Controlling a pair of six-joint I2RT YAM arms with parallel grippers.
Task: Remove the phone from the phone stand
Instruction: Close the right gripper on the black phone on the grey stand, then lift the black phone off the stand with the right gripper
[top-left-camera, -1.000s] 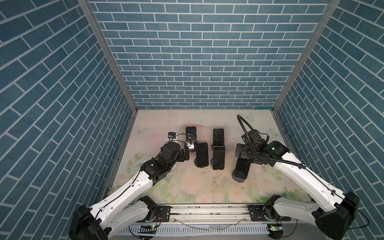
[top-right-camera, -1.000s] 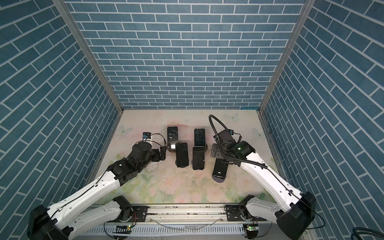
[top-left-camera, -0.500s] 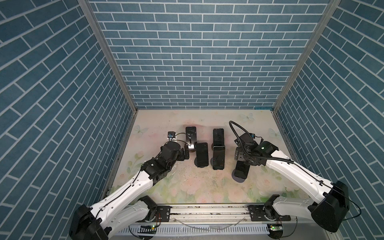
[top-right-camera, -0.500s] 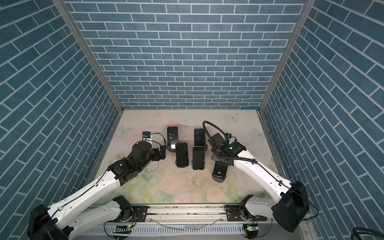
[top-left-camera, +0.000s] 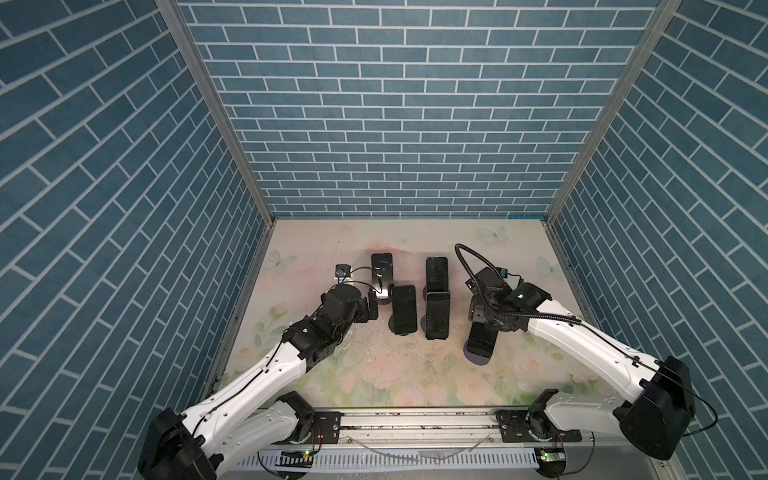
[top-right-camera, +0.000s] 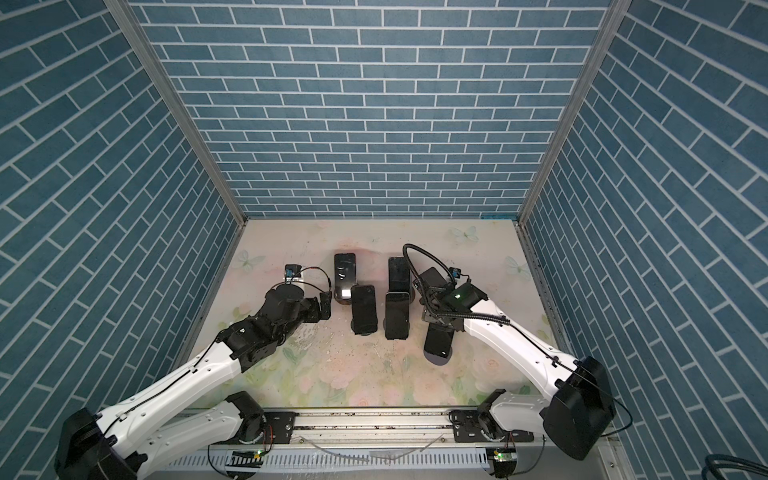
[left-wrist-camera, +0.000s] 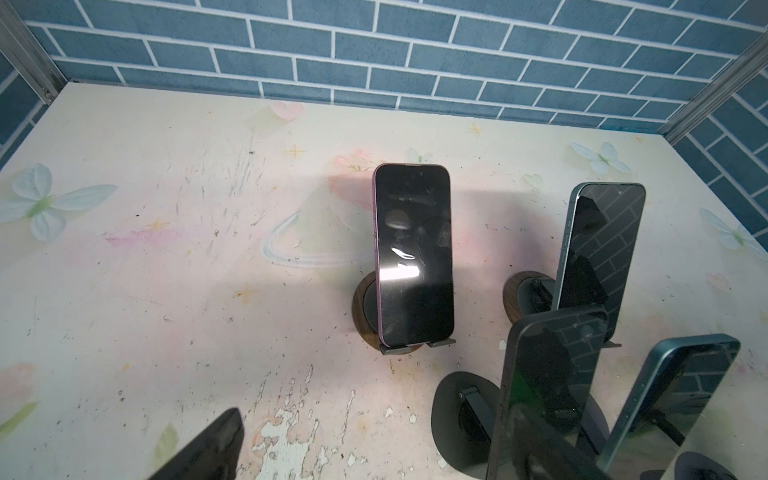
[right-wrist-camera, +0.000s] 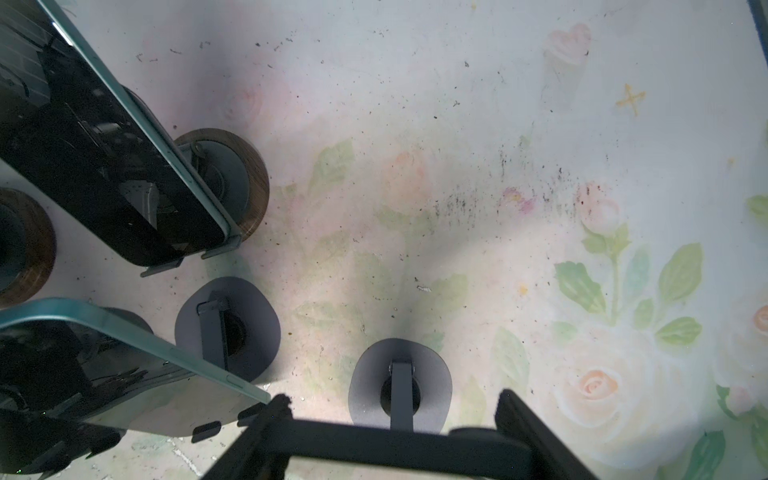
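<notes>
A dark phone (top-left-camera: 480, 338) leans on a black phone stand (top-left-camera: 478, 358) at the right of the table. My right gripper (top-left-camera: 484, 319) sits over its top edge. In the right wrist view the phone's top edge (right-wrist-camera: 395, 446) spans between the two fingers (right-wrist-camera: 266, 428), which press on its two sides; the stand's round base (right-wrist-camera: 399, 384) lies below. My left gripper (top-left-camera: 371, 309) hovers open and empty left of the middle phones; both of its fingers (left-wrist-camera: 208, 449) show in the left wrist view.
Several other phones stand on stands mid-table: back left (top-left-camera: 381, 270), front left (top-left-camera: 404, 308), back right (top-left-camera: 436, 274), front right (top-left-camera: 437, 314). Blue brick walls (top-left-camera: 395, 124) close in three sides. A rail (top-left-camera: 415, 419) runs along the front edge.
My right gripper has moved down over the rightmost phone and its jaws have narrowed from wide open onto the phone's sides. The left arm has not moved.
</notes>
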